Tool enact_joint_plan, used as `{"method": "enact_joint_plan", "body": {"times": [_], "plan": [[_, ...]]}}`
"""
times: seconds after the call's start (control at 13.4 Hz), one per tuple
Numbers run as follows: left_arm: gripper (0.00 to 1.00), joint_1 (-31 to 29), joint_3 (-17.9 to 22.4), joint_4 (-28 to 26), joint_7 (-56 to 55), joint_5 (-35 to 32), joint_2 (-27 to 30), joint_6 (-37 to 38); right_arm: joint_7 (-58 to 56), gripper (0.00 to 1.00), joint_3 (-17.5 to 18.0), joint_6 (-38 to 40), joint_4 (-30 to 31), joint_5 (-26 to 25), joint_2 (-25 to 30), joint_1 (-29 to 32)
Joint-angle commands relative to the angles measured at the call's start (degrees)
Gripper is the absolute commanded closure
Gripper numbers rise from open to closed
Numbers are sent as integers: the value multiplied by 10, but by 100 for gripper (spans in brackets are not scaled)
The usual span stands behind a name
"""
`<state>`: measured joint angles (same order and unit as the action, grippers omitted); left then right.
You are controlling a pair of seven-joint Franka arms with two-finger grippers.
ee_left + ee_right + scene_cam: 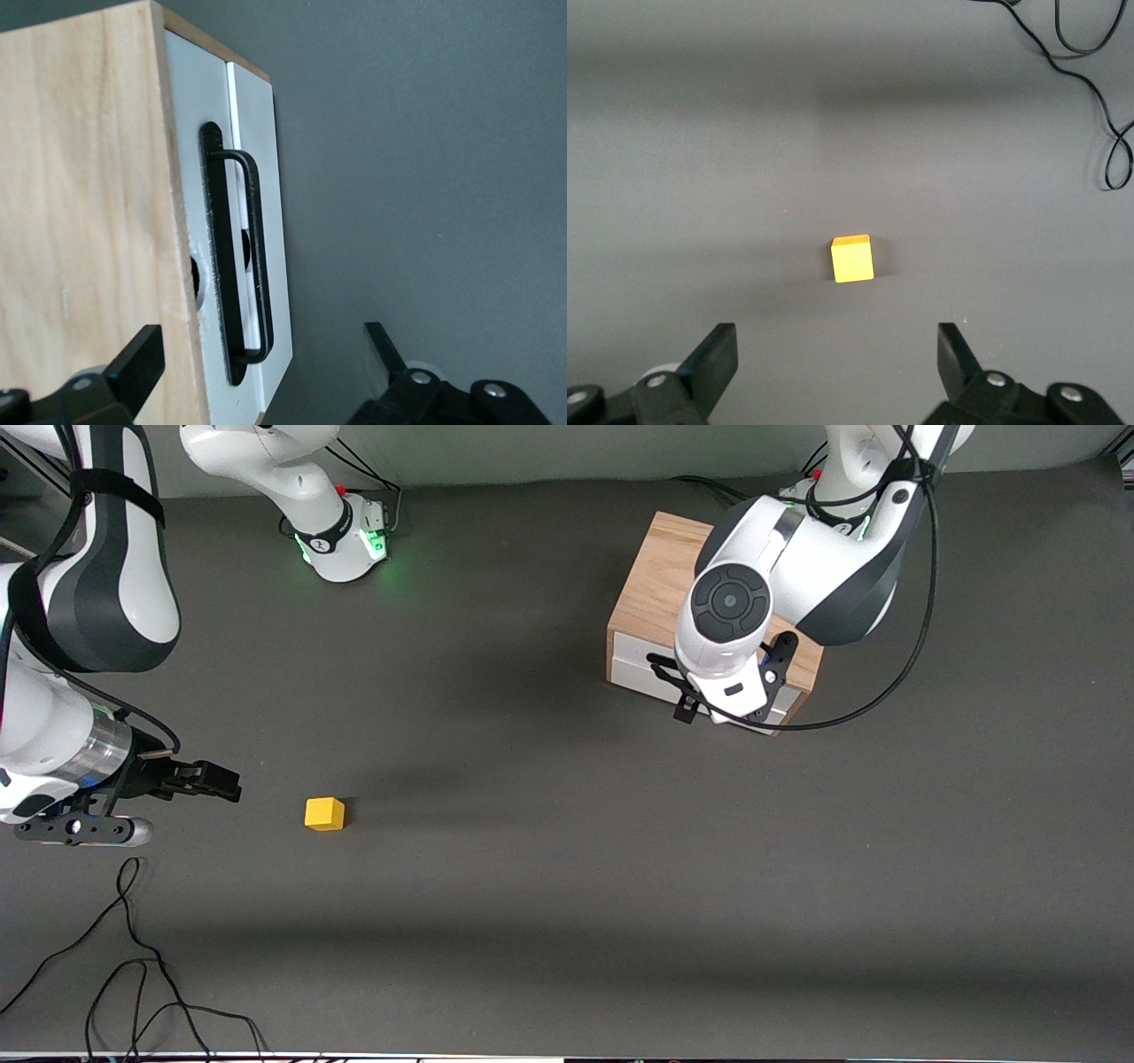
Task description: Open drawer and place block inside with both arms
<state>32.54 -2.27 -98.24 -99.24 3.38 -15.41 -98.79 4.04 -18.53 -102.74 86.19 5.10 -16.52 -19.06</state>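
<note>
The yellow block (324,813) (852,258) lies on the dark table toward the right arm's end. My right gripper (221,782) (835,354) hangs high above the table, open and empty, with a gap between fingertips and block. The oak box (660,580) stands near the left arm's base. Its drawer (633,666) (266,177) has a white front and a black wire handle (252,257). The front sits close against the box. My left gripper (263,354) is above the box's front edge, open. One finger (142,359) is over the wooden top, the other (383,347) over the table, and the handle is between them.
A loose black cable (133,957) (1099,88) lies on the table near the front camera at the right arm's end. The left arm (726,615) covers much of the box in the front view. Both bases (350,540) glow green.
</note>
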Motion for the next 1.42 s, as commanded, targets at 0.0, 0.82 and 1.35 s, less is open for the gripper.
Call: {"method": "enact_joint_plan", "body": {"times": [0.0,0.82,1.35], "plan": [[0,5,4,-37,-4,-2,4,-37,2,0,0,-4,-1,2,4,-2],[0,3,5,-42,-3,-13,-57,-83,2,0,2,-19,5,3,-7,-4],[0,6,5,-48,-3,-13,-77,-85,2,0,2,-20,10,3,-8,-2]]}}
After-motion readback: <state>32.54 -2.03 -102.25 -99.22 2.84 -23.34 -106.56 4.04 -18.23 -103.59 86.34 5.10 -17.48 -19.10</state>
